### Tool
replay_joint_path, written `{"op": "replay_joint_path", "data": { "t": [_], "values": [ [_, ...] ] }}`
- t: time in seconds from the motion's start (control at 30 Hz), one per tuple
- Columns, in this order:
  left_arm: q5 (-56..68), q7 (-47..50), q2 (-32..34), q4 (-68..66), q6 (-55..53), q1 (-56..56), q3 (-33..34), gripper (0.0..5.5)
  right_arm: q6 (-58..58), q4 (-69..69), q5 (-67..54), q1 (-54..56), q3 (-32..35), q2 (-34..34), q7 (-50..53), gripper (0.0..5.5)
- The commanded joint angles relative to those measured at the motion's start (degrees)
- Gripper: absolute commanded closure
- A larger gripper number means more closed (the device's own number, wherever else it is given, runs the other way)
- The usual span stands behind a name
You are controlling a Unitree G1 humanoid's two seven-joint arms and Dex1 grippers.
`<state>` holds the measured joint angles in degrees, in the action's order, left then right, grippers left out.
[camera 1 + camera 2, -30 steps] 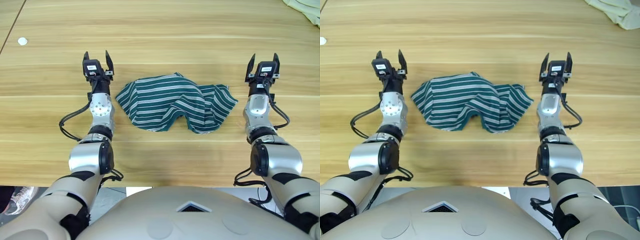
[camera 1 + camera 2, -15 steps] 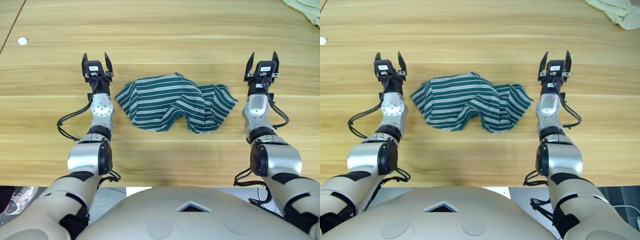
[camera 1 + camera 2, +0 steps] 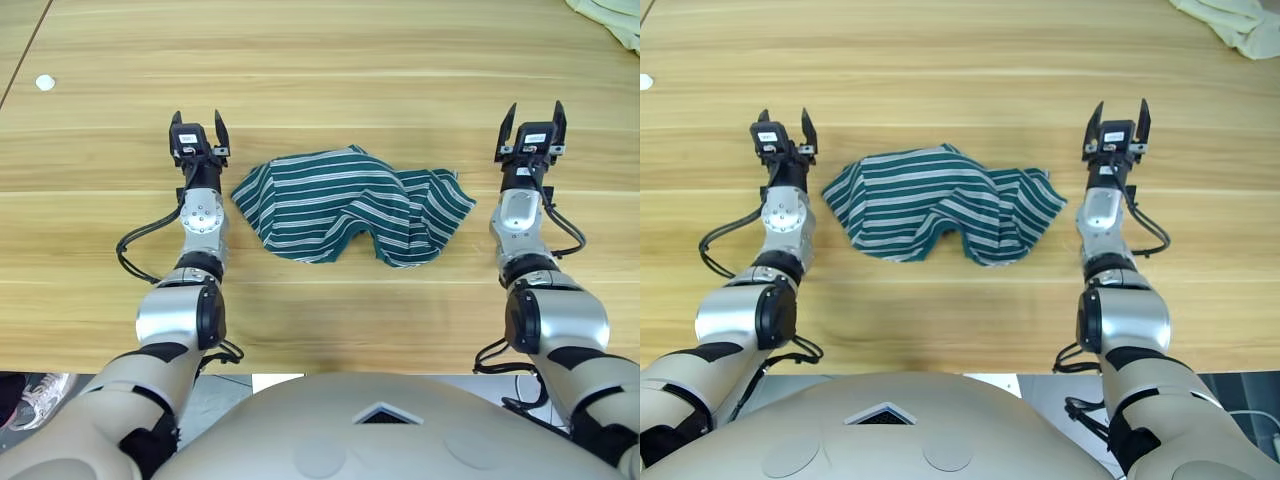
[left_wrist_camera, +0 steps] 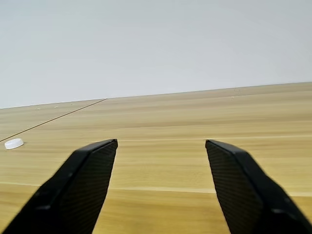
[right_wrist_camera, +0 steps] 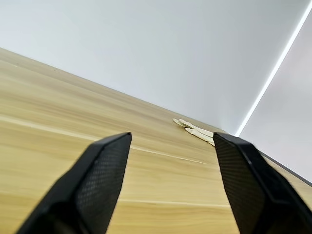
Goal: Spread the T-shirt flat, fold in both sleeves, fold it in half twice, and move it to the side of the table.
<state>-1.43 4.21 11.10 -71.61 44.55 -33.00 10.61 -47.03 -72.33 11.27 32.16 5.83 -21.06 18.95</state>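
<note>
While the crumpled green-striped T-shirt [image 3: 352, 205] lies between the empty, wide-open left gripper [image 3: 198, 121] and right gripper [image 3: 535, 109], a white cap [image 3: 45, 83] and pale cloth [image 3: 610, 18] lie well apart.

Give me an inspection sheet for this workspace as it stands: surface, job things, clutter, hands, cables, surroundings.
Surface: wooden table, no spills seen.
Job's things: striped green T-shirt, crumpled in a heap between the arms, not spread, not folded.
Clutter: small white cap at the far left; pale cloth at the far right corner.
Hands: left hand open, holding nothing, left of the shirt; right hand open, holding nothing, right of it; neither touches the shirt.
Cables: black cable looped beside the left forearm, another beside the right; both clear of the shirt.
Surroundings: plain light wall behind the table.
</note>
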Motion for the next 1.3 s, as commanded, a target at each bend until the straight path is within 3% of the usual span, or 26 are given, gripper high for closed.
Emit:
{"op": "replay_joint_path", "data": {
  "t": [0.03,0.17,0.27,0.43,0.6,0.77,0.93,1.1,1.3],
  "values": [
    [5.45,-6.77,-0.55,1.92,0.85,1.74,3.04,2.14,-1.09,1.04,1.13,-1.23,-0.96,-0.82,1.06,2.39],
    [13.98,-22.11,0.43,13.07,1.49,7.28,4.63,2.14,-6.78,11.41,1.35,-7.35,-1.98,-4.79,-4.86,2.39],
    [21.15,-30.0,2.32,33.47,-3.02,15.25,3.64,2.14,-5.29,27.6,1.85,-15.02,-2.51,-9.76,-10.59,2.39],
    [10.56,-43.06,13.95,63.52,-2.16,36.53,-8.36,2.14,2.52,60.97,2.22,-38.13,-5.74,-20.49,-28.02,2.39],
    [1.35,-52.34,26.34,77.41,-7.56,50.15,-14.32,2.14,7.57,75.74,3.97,-57.0,-3.36,-29.5,-39.88,2.39],
    [-15.93,-47.96,29.68,77.89,-10.41,52.72,-15.16,2.14,12.27,80.9,4.51,-64.41,1.41,-31.33,-43.72,2.39],
    [-29.91,-38.62,29.41,71.8,-12.18,48.31,-17.3,2.14,14.5,77.54,11.77,-59.59,-4.97,-28.03,-43.74,2.39],
    [-33.4,-34.82,29.32,69.12,-11.81,45.63,-21.74,2.14,14.94,75.53,17.36,-55.97,-12.23,-24.78,-43.63,2.39],
    [-34.07,-32.06,29.37,66.88,-12.15,43.96,-24.94,2.14,14.91,72.9,19.37,-54.44,-14.54,-24.67,-41.67,2.39]
  ]
}}
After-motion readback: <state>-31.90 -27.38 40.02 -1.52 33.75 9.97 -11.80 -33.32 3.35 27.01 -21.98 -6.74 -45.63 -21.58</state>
